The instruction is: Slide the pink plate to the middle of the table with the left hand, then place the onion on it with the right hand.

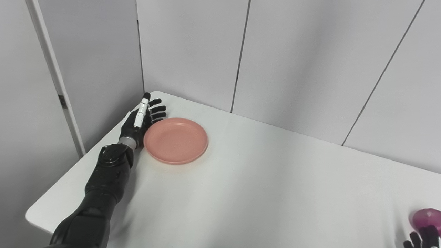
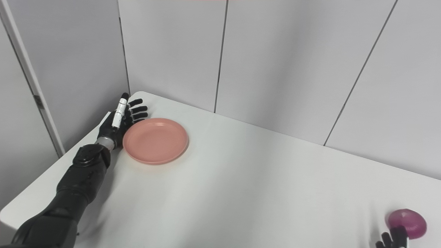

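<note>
White table (image 1: 262,193) filling most of both views, set into a corner of grey wall panels (image 1: 296,62); pink plate (image 1: 176,140) lying flat on the table near the far-left corner, empty, well away from the table's middle; left hand (image 1: 139,122) sitting at the plate's left rim, palm facing the plate, fingers (image 1: 156,110) stretched out and spread apart, gripping nothing; whether the palm is actually touching the rim or just beside it is hard to tell, looking very close; thumb, with white segments, pointing up and away toward the corner; left arm (image 1: 103,186) running in from the bottom-left, black, lying low over the table's left edge; onion (image 2: 408,222), purple-red and glossy, resting on the table at the bottom-right, well apart from the plate, with most of the tabletop between them; in the left eye view the onion is cut by the frame edge; right hand (image 2: 391,240) showing only as a few dark fingertips poking up at the bottom edge, just beside the onion on its near-left side; fingertips looking separate, but the rest of the hand is out of frame, so cannot tell if it is spread or closed, nor if it is touching the onion.
</note>
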